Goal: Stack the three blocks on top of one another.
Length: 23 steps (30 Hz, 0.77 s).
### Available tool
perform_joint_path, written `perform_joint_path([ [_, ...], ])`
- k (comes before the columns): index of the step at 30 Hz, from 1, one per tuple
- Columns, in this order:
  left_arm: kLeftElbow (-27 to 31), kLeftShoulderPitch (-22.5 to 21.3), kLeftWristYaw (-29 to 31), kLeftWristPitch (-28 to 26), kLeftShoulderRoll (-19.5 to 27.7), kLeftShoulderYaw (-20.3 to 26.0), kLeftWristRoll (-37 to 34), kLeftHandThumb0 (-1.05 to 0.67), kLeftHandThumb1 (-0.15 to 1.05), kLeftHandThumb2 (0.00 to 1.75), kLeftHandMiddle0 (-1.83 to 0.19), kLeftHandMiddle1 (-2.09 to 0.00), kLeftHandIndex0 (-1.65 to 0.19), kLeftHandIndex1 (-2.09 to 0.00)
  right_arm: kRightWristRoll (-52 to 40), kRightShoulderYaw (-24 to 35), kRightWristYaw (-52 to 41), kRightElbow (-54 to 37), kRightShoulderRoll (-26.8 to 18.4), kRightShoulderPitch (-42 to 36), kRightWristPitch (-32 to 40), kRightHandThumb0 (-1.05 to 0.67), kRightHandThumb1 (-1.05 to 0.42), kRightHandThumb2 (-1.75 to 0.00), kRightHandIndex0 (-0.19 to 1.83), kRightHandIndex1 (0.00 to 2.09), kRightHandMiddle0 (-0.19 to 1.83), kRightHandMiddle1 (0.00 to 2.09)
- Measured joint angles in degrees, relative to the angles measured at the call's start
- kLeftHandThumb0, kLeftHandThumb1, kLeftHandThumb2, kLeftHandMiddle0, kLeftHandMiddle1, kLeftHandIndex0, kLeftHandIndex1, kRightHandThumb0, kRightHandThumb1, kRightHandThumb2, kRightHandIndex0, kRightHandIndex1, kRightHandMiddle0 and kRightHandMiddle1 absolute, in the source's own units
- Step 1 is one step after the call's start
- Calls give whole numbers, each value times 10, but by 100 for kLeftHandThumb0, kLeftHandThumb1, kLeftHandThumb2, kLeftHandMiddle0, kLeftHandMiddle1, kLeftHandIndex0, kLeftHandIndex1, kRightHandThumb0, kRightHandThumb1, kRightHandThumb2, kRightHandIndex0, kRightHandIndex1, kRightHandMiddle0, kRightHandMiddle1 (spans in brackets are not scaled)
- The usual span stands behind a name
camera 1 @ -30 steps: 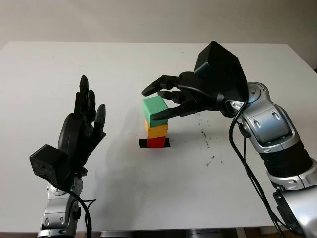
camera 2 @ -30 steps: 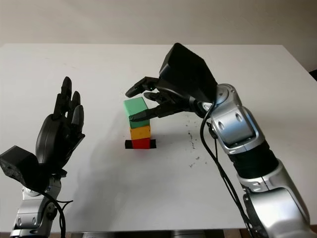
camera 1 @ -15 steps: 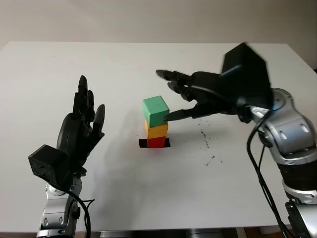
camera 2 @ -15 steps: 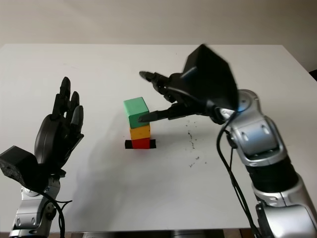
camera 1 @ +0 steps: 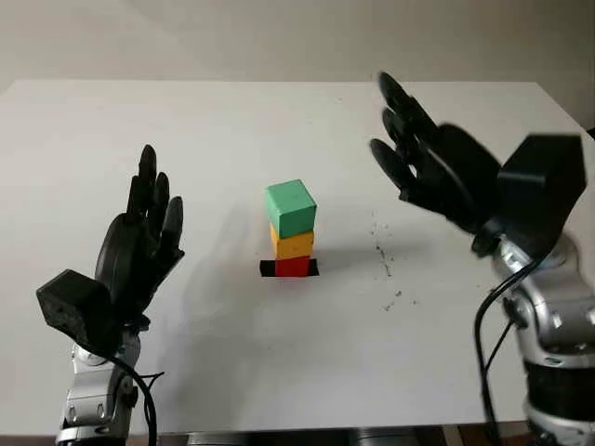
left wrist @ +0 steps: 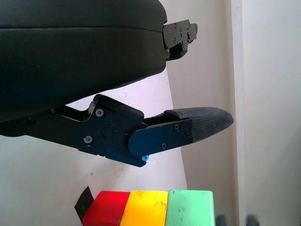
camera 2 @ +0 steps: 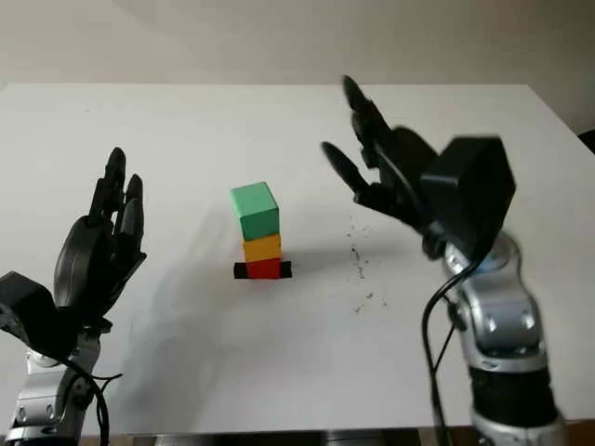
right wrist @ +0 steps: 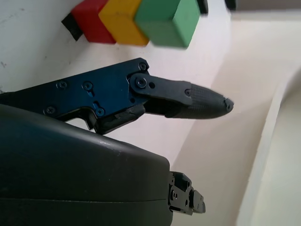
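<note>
Left eye view: the green block [camera 1: 290, 207] sits on the yellow block [camera 1: 294, 244], that on the red block [camera 1: 292, 267], over a black tape mark [camera 1: 268, 268] mid-counter [camera 1: 232, 121]; my left robot hand [camera 1: 139, 249] is raised and open well left of the stack, holding nothing.
Right eye view: my right robot hand [camera 2: 386, 181] is up, open and empty, well right of the stack; dark specks [camera 2: 358, 260] dot the counter between.
Left wrist view: the blocks look stiff, light, smooth-faced; I judge opposite flat sides the place to grip.
Right wrist view: the green block sits slightly twisted on the yellow, so the tower could topple if nudged; nothing blocks it.

A green block [camera 1: 290, 207] is sitting on a yellow block [camera 1: 294, 244] over a red block [camera 1: 292, 267]. Black tape [camera 1: 268, 268] is showing against the white table [camera 1: 279, 353], which is bearing dark specks [camera 1: 384, 265].
</note>
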<state>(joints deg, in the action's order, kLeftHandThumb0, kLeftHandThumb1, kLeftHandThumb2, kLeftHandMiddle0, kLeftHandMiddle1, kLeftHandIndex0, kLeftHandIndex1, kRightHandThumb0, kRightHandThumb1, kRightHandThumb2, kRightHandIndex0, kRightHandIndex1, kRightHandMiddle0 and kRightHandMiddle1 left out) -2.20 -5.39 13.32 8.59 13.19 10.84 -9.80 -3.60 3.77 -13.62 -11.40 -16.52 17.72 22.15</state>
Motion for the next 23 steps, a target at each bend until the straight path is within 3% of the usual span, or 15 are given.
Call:
perform_joint_path([
  [12, -19, -16, 14, -3, 2, 3, 0, -73, 105, 64, 19, -3, 19, -3, -37, 8, 39, 71, 81, -54, -64, -74, -105, -72, -19, 0, -19, 0],
  [23, -16, -16, 15, -3, 1, -3, 3, -75, 105, 63, 19, -5, 19, -3, -46, -14, 27, 64, 96, -80, -62, -77, -105, -74, -19, 0, -19, 0],
])
